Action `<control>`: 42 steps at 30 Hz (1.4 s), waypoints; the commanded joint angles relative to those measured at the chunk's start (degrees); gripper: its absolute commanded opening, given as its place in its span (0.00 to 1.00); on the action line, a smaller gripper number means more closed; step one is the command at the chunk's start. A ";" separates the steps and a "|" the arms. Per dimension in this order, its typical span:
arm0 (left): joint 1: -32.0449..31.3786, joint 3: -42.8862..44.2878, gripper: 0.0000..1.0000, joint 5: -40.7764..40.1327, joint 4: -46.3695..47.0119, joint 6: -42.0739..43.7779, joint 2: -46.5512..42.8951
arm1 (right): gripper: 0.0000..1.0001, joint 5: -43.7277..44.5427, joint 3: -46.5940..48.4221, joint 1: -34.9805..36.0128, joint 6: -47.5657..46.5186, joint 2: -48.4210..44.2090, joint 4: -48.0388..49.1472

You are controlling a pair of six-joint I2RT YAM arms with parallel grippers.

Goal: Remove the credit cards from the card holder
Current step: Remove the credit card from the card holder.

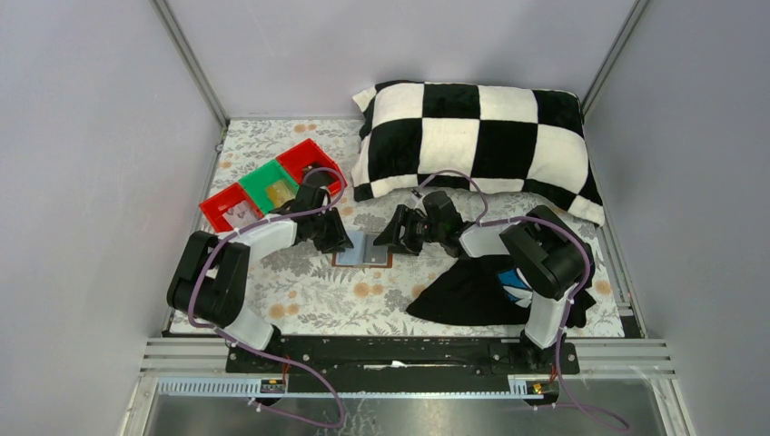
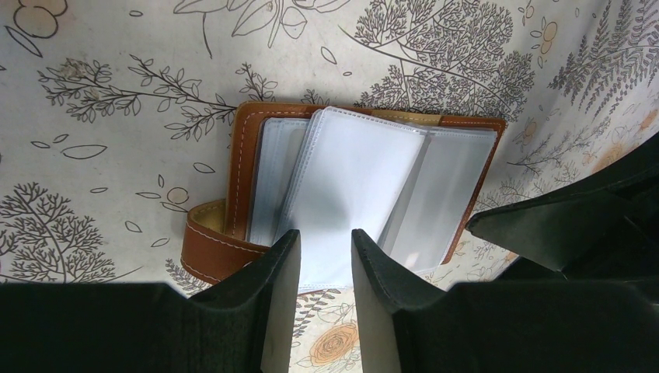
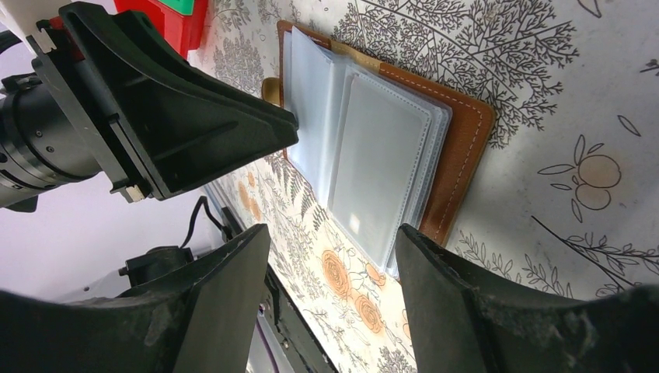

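Left fingers (image 2: 273, 307) at open, crosswise card holder (image 1: 363, 252)

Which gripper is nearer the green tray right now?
Left. The left gripper is at the left edge of the card holder, on the side towards the green tray; the right gripper is across the card holder, farther away.

You have a table (image 1: 309, 300) covered in a pale floral print. At its far left sits a slanted row of trays (image 1: 272, 186): red, green, red. A black-and-white checked pillow (image 1: 477, 136) fills the far right. The brown wallet (image 1: 363, 256) lies open in the middle, clear sleeves facing up. A black cloth (image 1: 468, 295) lies crumpled at the near right.
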 commanded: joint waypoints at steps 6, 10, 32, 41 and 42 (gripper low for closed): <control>0.04 -0.37 0.35 -2.24 -0.53 1.10 1.69 | 0.68 -1.50 1.22 0.94 0.85 1.37 3.54; 0.09 -0.34 0.35 -2.27 -0.53 1.10 1.70 | 0.68 -1.90 1.44 1.04 0.98 2.19 3.54; 0.05 -0.88 0.35 -1.72 -0.45 1.45 1.20 | 0.68 -2.93 5.91 1.96 0.38 3.22 2.23; 0.17 0.94 0.35 -1.82 -3.30 1.99 -1.49 | 0.68 -3.40 9.34 3.02 -0.02 4.26 1.04; 0.33 1.81 0.36 -2.08 -4.32 2.29 -2.30 | 0.68 -3.40 9.87 3.12 -0.05 4.47 0.83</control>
